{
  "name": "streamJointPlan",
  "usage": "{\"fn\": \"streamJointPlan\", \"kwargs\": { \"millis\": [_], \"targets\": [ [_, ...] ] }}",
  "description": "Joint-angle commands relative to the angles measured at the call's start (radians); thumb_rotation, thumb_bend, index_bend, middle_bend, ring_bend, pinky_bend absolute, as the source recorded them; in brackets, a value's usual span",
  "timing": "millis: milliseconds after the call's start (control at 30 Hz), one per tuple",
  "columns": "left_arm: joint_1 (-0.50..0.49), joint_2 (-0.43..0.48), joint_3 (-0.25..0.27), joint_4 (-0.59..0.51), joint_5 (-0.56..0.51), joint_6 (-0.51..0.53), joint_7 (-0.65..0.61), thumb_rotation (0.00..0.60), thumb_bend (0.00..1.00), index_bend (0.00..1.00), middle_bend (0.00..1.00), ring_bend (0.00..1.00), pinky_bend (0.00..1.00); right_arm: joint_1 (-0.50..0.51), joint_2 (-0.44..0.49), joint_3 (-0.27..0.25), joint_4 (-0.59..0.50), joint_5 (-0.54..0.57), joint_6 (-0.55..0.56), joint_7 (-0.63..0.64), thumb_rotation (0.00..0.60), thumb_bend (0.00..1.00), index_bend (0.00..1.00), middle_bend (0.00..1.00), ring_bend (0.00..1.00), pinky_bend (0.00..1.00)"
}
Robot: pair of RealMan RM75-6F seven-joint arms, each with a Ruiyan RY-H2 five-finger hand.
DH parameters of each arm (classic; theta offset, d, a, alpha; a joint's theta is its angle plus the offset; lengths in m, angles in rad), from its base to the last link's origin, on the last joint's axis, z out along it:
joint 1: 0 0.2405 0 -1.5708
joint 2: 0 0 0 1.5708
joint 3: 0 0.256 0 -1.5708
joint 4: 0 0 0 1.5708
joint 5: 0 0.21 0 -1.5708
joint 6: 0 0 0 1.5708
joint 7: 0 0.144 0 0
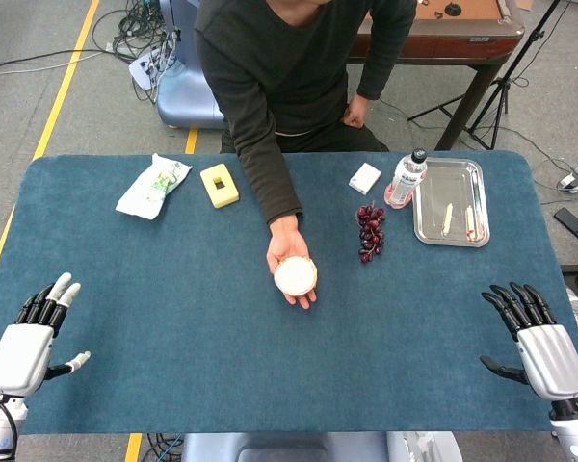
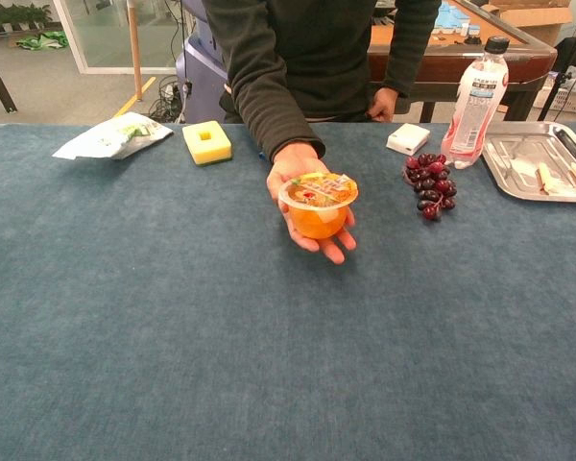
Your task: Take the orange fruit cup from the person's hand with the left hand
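An orange fruit cup [image 2: 318, 204] with a printed foil lid rests upright on the person's open palm [image 2: 302, 192] above the middle of the blue table; from the head view only its pale lid [image 1: 295, 275] shows. My left hand [image 1: 31, 339] hovers at the near left corner of the table, fingers spread, holding nothing, far from the cup. My right hand [image 1: 539, 339] sits at the near right corner, fingers also spread and empty. Neither hand appears in the chest view.
Behind the cup lie a white snack bag [image 1: 152, 186], a yellow sponge block [image 1: 219, 185], a small white box [image 1: 364, 178], a bunch of dark grapes [image 1: 370, 231], a water bottle [image 1: 406, 178] and a steel tray [image 1: 451, 202]. The person stands at the far edge.
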Motion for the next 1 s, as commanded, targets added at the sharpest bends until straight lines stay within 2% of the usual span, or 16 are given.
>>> {"fn": "streamJointPlan", "kwargs": {
  "millis": [33,233,500,800,1000],
  "targets": [
    [0.000,0.000,0.000,0.000,-0.001,0.000,0.000,0.600,0.12,0.00,0.00,0.00,0.08,0.000,0.000,-0.001,0.000,0.001,-0.001,0.001,0.600,0.05,0.15,0.11,0.00,0.06],
    [-0.005,0.000,-0.002,0.006,-0.002,-0.007,-0.014,0.600,0.12,0.00,0.00,0.00,0.08,-0.002,0.001,0.000,0.003,-0.001,0.006,0.003,0.600,0.05,0.15,0.11,0.00,0.06],
    [-0.071,0.022,-0.022,0.050,0.014,-0.083,-0.119,0.600,0.12,0.00,0.00,0.00,0.08,-0.005,0.005,0.005,-0.001,-0.009,0.021,-0.001,0.600,0.05,0.15,0.11,0.00,0.06],
    [-0.260,0.057,-0.049,0.106,0.151,-0.229,-0.307,0.600,0.12,0.00,0.00,0.00,0.07,-0.004,0.010,0.005,-0.016,-0.009,0.018,-0.019,0.600,0.05,0.15,0.11,0.00,0.06],
    [-0.410,0.041,-0.078,0.135,0.213,-0.331,-0.384,0.600,0.12,0.00,0.00,0.00,0.07,-0.006,0.020,0.005,-0.031,-0.005,0.016,-0.036,0.600,0.05,0.15,0.11,0.00,0.06]
  ]
}}
